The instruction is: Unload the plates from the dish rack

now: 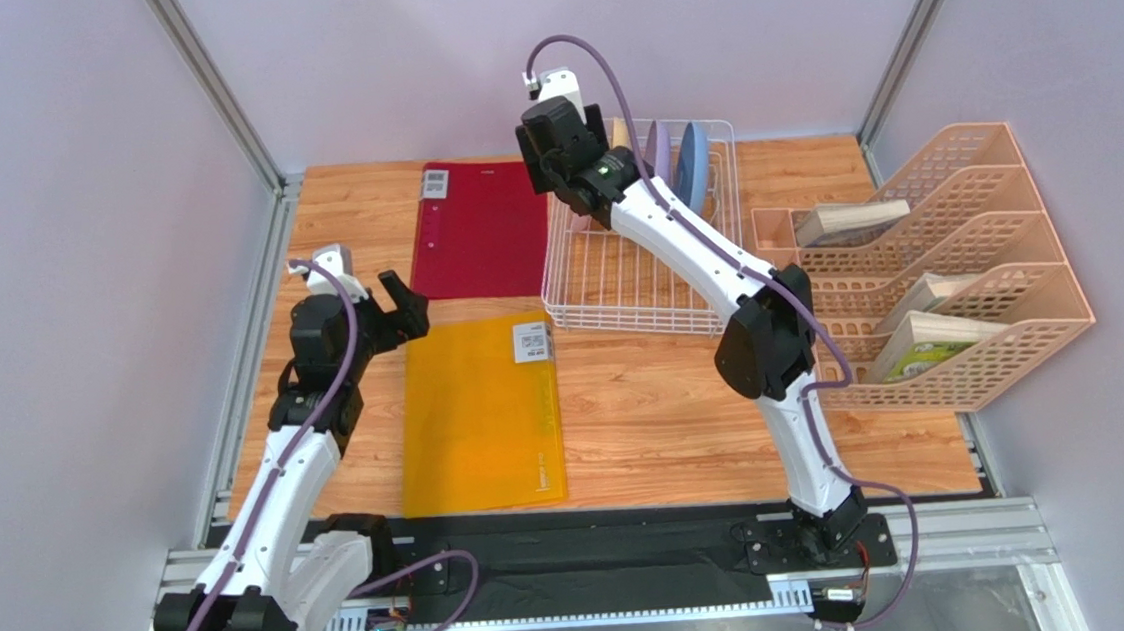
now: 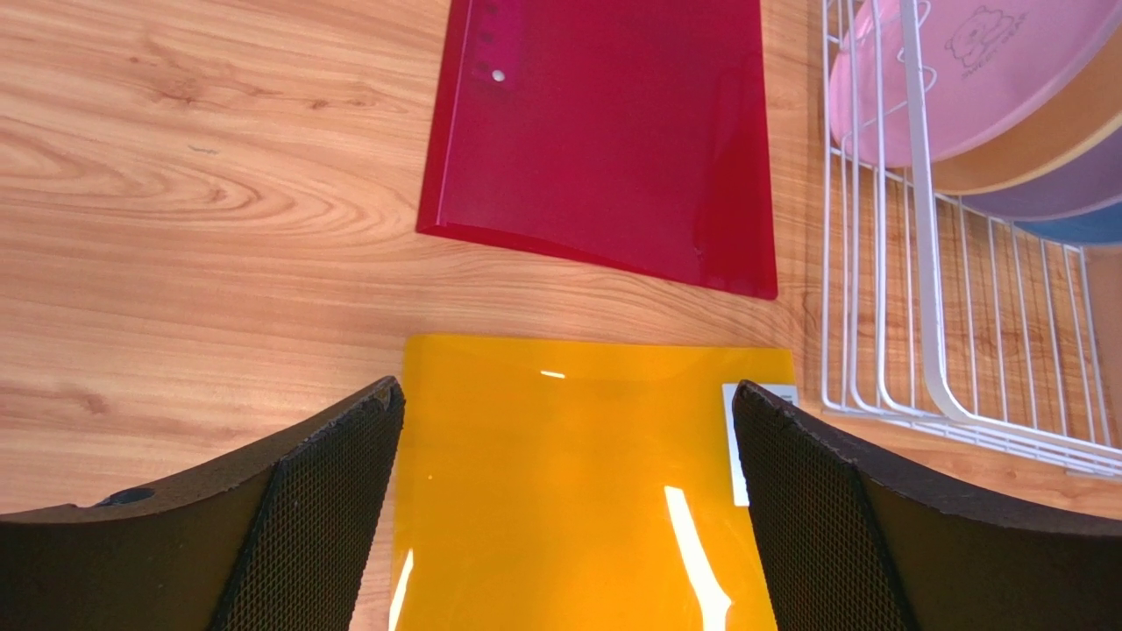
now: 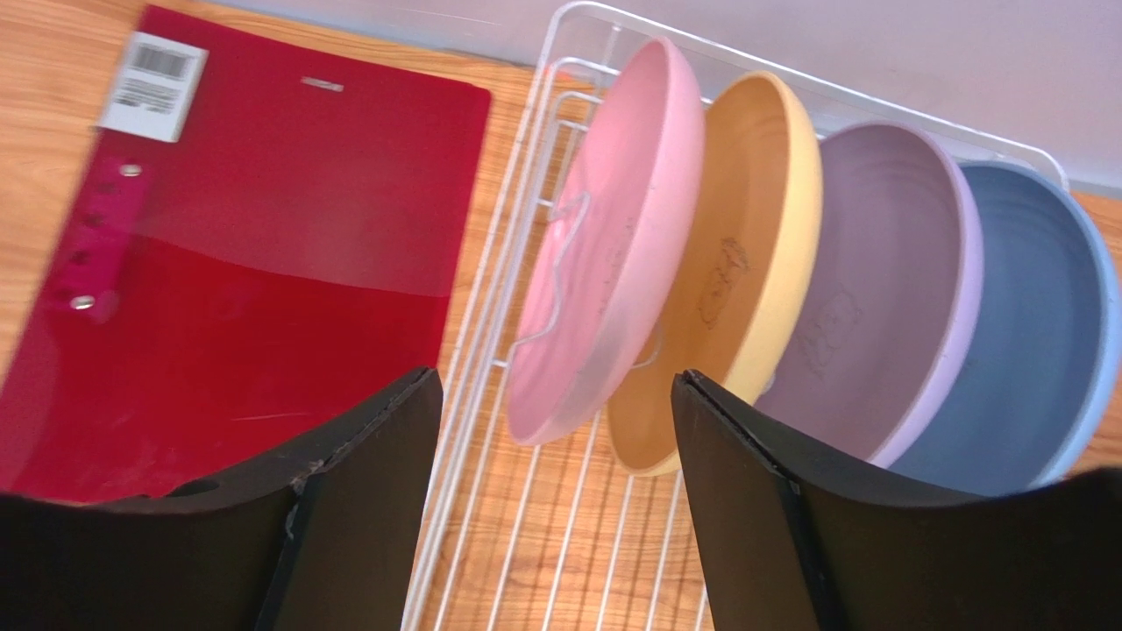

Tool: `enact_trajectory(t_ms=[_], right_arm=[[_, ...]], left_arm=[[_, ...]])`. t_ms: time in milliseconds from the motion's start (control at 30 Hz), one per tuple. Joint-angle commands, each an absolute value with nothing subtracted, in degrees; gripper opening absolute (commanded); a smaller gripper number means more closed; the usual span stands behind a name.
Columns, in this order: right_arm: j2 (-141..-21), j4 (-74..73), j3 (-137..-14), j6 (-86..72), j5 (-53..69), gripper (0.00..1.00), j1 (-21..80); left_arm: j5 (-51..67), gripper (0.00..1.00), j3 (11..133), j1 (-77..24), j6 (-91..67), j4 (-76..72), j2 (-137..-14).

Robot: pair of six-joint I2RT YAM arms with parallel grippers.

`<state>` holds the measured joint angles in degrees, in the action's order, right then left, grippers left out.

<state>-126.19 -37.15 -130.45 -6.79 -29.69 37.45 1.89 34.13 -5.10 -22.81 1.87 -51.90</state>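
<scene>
The white wire dish rack [image 1: 629, 318] stands at the back middle of the table. Four plates stand on edge in it: pink [image 3: 613, 250], cream [image 3: 738, 263], lavender [image 3: 869, 289] and light blue [image 3: 1027, 342]. My right gripper [image 3: 553, 395] is open and empty. It hovers over the rack's left side, just short of the pink plate's lower rim, and shows above the rack in the top view [image 1: 563, 150]. My left gripper [image 2: 566, 395] is open and empty over the yellow folder [image 2: 566, 487], left of the rack [image 2: 922, 263].
A red folder [image 1: 479, 229] lies left of the rack and the yellow folder [image 1: 478, 413] lies in front of it. A peach lattice file organiser [image 1: 958, 285] holding booklets stands at the right. Grey walls enclose the table.
</scene>
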Motion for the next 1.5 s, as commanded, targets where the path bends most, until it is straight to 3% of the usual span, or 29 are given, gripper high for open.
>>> enact_trajectory(t_ms=[0, 200, 233, 467, 533, 667, 700, 767, 1133, 1467], right_arm=[[-127.9, -36.1, -133.5, -5.4, -38.9, 0.70, 37.8], [-131.0, -34.7, -133.8, -5.5, -41.7, 0.67, 37.9], [-131.5, -34.5, -133.9, -5.5, -41.7, 0.61, 37.9], [-135.4, -33.8, -136.2, -5.5, -42.6, 0.57, 37.9], [-136.1, -33.8, -136.2, -5.3, -43.0, 0.52, 37.9], [-136.4, -32.7, -135.7, -3.8, -45.6, 0.24, 38.0], [-136.5, -32.4, -135.6, -3.4, -46.0, 0.10, 38.1], [-136.5, -30.3, -134.9, -1.9, -48.9, 0.00, 38.6], [-136.1, -10.0, -131.7, 18.7, -65.2, 0.00, 42.2], [-130.4, -0.7, -129.6, 26.5, -66.8, 0.00, 42.5]], left_arm=[[1.1, 1.00, 33.8, -4.7, -21.5, 0.3, -51.2], [1.1, 1.00, 33.5, -4.7, -21.6, 0.2, -52.1], [1.1, 1.00, 33.5, -4.7, -21.6, 0.3, -52.2], [0.2, 1.00, 33.3, -4.7, -21.4, 0.3, -52.3], [0.2, 1.00, 33.1, -4.7, -21.3, 0.4, -52.4], [0.2, 1.00, 33.0, -4.7, -21.2, 0.4, -52.8], [0.2, 1.00, 33.2, -4.7, -21.2, 0.4, -53.1], [0.2, 1.00, 33.2, -4.7, -21.3, 0.4, -53.3], [0.2, 1.00, 33.8, -4.7, -21.4, 0.7, -54.8], [0.3, 1.00, 35.4, -4.7, -21.4, 1.3, -56.3]])
